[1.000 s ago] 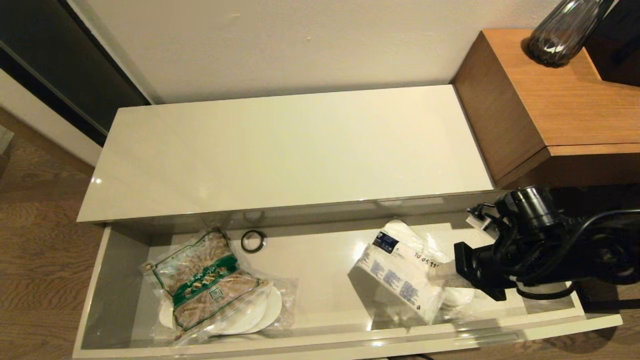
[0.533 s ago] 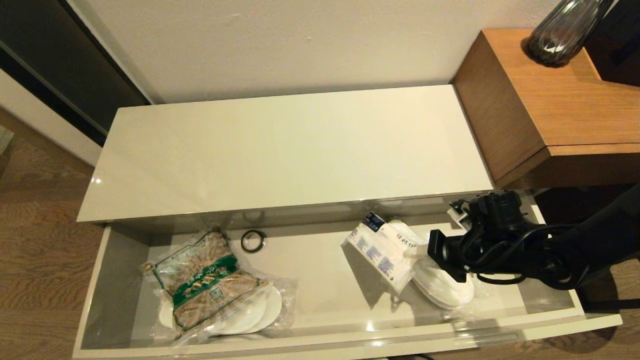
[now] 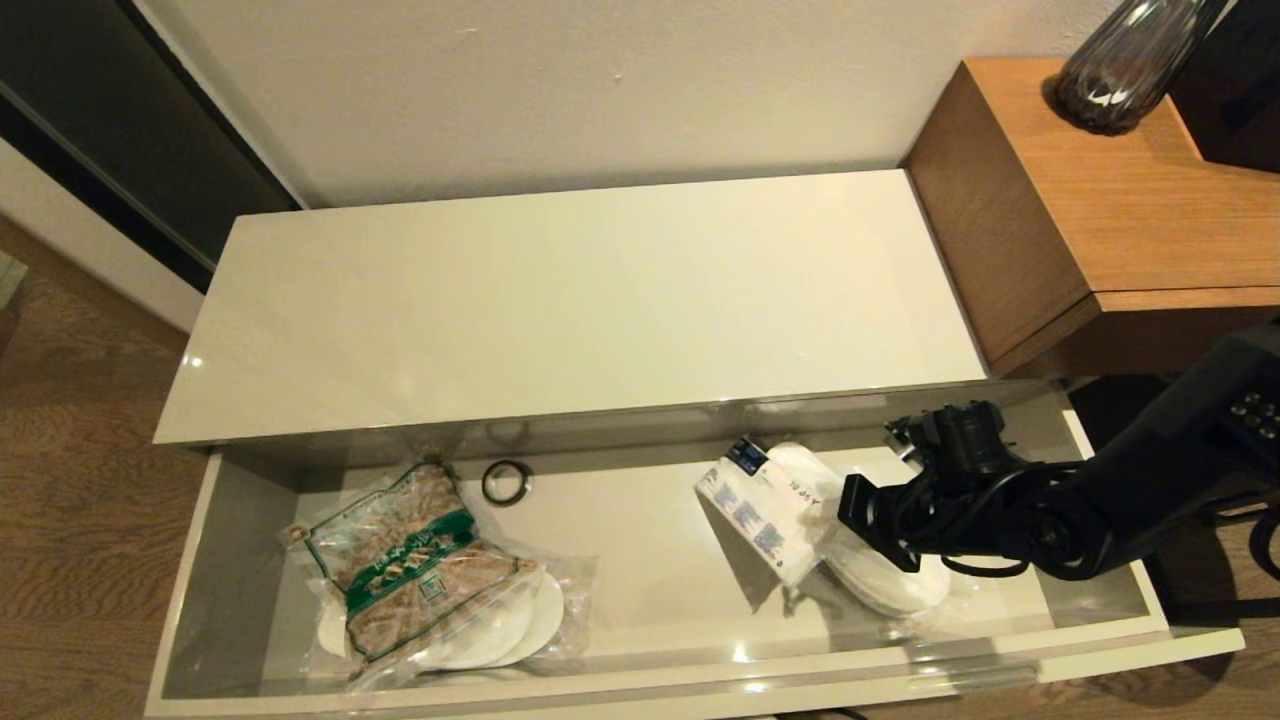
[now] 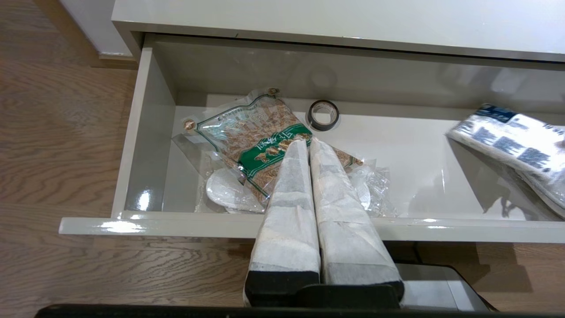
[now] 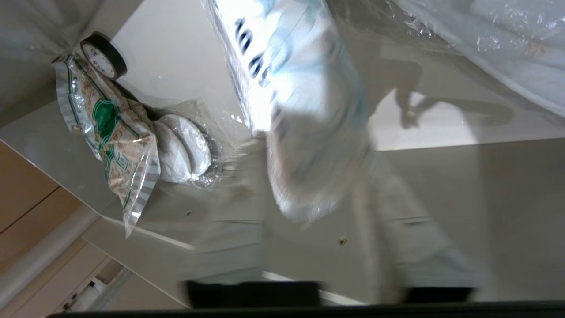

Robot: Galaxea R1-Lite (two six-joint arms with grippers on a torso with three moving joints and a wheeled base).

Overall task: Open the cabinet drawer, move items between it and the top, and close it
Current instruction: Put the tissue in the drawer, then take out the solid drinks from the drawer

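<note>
One white packet (image 3: 765, 505), blue-labelled, tilted, pinched by right gripper (image 3: 822, 512)

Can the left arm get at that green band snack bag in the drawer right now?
Probably yes. The cabinet drawer is pulled open, the bag with the green band lies on top of the slippers with nothing over it, and the left tool points shut towards it from in front of the drawer. It would need to open first.

drawer (image 3: 190, 560) mid-floor: free | left: bag (image 3: 410, 570), ring (image 3: 507, 482) | right: packet (image 3: 765, 505) (over slippers (image 3: 890, 585))
</note>
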